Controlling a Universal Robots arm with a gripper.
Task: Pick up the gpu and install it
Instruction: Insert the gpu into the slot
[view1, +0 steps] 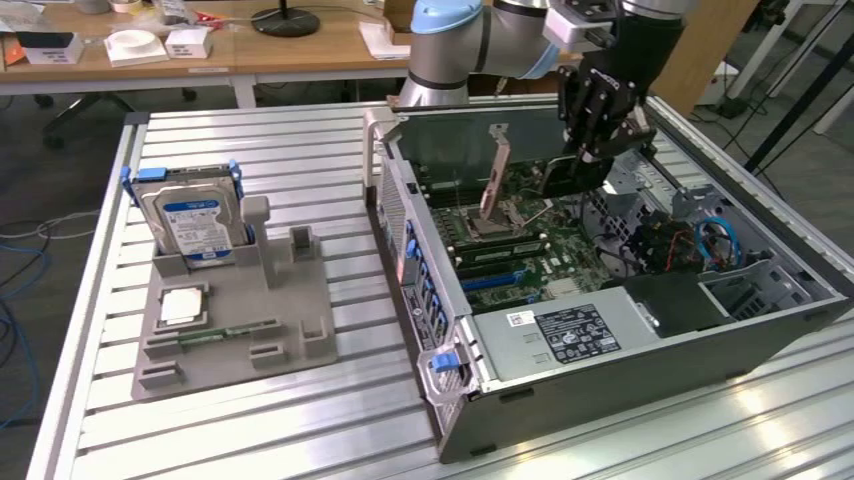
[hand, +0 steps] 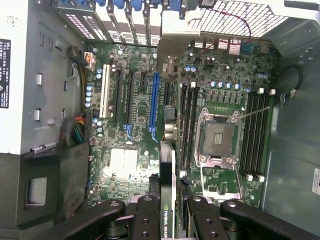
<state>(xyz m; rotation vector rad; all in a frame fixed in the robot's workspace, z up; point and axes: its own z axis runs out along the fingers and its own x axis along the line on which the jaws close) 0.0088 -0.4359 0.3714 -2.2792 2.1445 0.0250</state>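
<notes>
Jaws of the gripper (hand: 172, 210) clamp the gpu (hand: 167, 165) edge-on above the motherboard (hand: 125, 160), long axis parallel to the blue slot (hand: 154, 107).

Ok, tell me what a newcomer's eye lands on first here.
The open computer case on the exterior view's right, motherboard exposed, with the gripper hanging inside it and its fingers clamped on the gpu, held edge-on above the slots. Next, the hard drive upright in the grey holder on the exterior view's left.
</notes>
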